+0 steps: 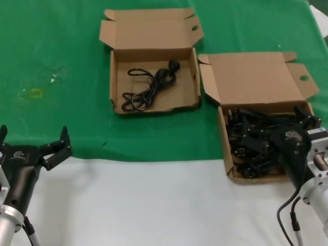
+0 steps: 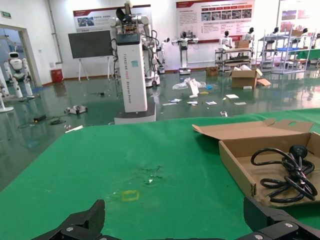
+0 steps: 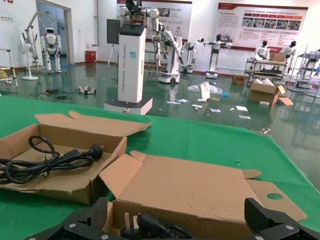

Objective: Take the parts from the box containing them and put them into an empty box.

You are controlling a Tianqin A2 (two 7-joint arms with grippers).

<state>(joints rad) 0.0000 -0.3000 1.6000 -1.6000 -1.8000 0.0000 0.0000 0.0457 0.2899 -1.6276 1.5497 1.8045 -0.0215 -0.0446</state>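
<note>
The box containing the parts [image 1: 253, 77], with a large squarish lid panel, stands at the right and holds several coiled black power cords [image 1: 245, 139]. My right gripper [image 1: 274, 128] is open just above those cords, holding nothing. In the right wrist view its fingers [image 3: 95, 216] stand wide apart over a plug [image 3: 145, 225] at the box's far wall. The box with the short wide lid [image 1: 114, 82] stands in the middle and holds one coiled cord [image 1: 151, 87]. That cord also shows in the left wrist view [image 2: 290, 172]. My left gripper [image 1: 33, 134] is open and empty at the near left.
Both boxes rest on a green cloth [image 1: 56, 41] that ends at a white table strip [image 1: 143, 200] along the front. A small yellow mark [image 1: 36, 93] lies on the cloth at the left. The cloth's far right corner [image 1: 318, 18] is close behind the right box.
</note>
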